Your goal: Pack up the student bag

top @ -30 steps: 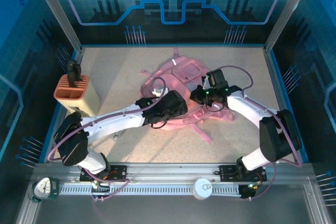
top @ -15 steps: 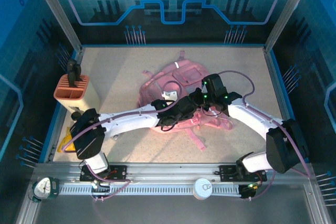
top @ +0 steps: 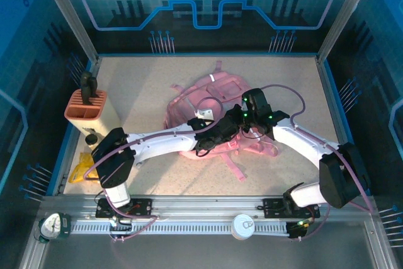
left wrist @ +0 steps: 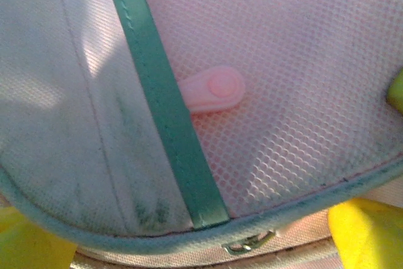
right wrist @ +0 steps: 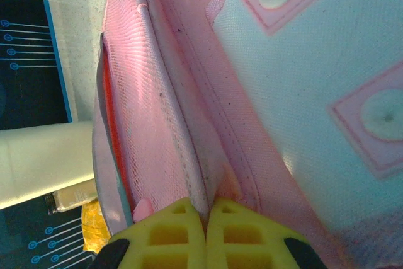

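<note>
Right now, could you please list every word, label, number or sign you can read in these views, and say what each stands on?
No text can be read.
Bag: no print; its zipper tab is blank.
Back wall: a gear drawing and circuit lines, no letters.
Dial and disc on the front rail: any marks are too small to read.
</note>
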`<state>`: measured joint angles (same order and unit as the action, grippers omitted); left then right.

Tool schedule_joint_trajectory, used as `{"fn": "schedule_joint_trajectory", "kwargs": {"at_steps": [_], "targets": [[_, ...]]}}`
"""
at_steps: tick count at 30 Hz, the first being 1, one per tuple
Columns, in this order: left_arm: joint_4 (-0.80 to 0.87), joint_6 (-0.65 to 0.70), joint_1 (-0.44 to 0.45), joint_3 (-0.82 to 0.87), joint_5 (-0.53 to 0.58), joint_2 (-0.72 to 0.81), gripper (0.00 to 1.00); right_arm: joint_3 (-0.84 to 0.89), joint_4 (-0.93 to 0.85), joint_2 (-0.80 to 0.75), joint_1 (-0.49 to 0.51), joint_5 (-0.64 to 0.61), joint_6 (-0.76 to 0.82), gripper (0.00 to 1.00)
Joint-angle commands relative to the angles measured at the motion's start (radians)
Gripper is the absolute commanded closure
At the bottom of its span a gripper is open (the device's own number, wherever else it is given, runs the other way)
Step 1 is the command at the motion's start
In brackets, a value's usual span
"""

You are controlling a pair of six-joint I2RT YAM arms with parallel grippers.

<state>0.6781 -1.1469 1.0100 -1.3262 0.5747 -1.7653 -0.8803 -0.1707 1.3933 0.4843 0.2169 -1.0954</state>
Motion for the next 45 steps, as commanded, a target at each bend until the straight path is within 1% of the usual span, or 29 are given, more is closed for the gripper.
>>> {"fn": "schedule_joint_trajectory", "kwargs": {"at_steps": [1, 4, 7, 10, 13, 17, 19, 21, 24, 27, 29, 32, 36, 41, 43, 45], "targets": [[0.021, -0.057, -0.027, 0.023, 0.090, 0.037, 0.01, -0.005, 0.089, -0.044, 0.022, 0.029, 0.013, 1.00], [0.025, -0.067, -0.027, 0.075, 0.092, 0.082, 0.06, -0.005, 0.091, -0.036, 0.017, 0.030, 0.017, 1.00], [0.019, -0.050, -0.027, 0.113, 0.081, 0.123, 0.14, -0.009, 0.094, -0.025, 0.016, 0.032, 0.020, 1.00], [0.013, -0.023, -0.021, 0.132, 0.040, 0.152, 0.21, -0.019, 0.097, -0.011, 0.017, 0.038, 0.023, 1.00], [0.030, -0.029, -0.019, 0.159, 0.010, 0.174, 0.28, -0.027, 0.097, -0.002, 0.016, 0.044, 0.029, 1.00], [0.033, -0.011, -0.017, 0.184, -0.030, 0.206, 0.35, -0.026, 0.100, 0.000, 0.016, 0.045, 0.028, 1.00], [0.007, 0.013, -0.014, 0.178, -0.058, 0.213, 0.34, -0.026, 0.101, 0.004, 0.017, 0.042, 0.028, 1.00], [0.002, 0.006, -0.011, 0.154, -0.069, 0.204, 0.27, -0.026, 0.107, 0.007, 0.017, 0.042, 0.024, 1.00], [-0.030, -0.014, -0.005, 0.135, -0.057, 0.188, 0.12, -0.025, 0.118, 0.008, 0.018, 0.043, 0.015, 1.00], [-0.095, -0.006, -0.007, 0.123, -0.056, 0.160, 0.06, -0.028, 0.113, 0.005, 0.020, 0.043, 0.016, 1.00], [-0.078, -0.014, -0.007, 0.086, -0.040, 0.123, 0.01, -0.029, 0.105, 0.002, 0.020, 0.043, 0.019, 1.00], [-0.058, -0.017, -0.008, 0.040, -0.001, 0.079, 0.01, -0.026, 0.102, -0.005, 0.020, 0.040, 0.020, 1.00], [0.007, -0.117, -0.042, 0.018, 0.004, 0.030, 0.01, -0.016, 0.112, -0.011, 0.019, 0.043, 0.011, 1.00], [0.037, -0.161, -0.054, 0.019, 0.056, 0.022, 0.01, -0.011, 0.120, -0.011, 0.018, 0.047, 0.006, 1.00], [0.050, -0.163, -0.054, 0.023, 0.079, 0.034, 0.07, -0.013, 0.117, -0.010, 0.018, 0.044, 0.008, 1.00], [0.052, -0.164, -0.054, 0.039, 0.088, 0.050, 0.15, -0.013, 0.117, -0.008, 0.018, 0.044, 0.010, 1.00]]}}
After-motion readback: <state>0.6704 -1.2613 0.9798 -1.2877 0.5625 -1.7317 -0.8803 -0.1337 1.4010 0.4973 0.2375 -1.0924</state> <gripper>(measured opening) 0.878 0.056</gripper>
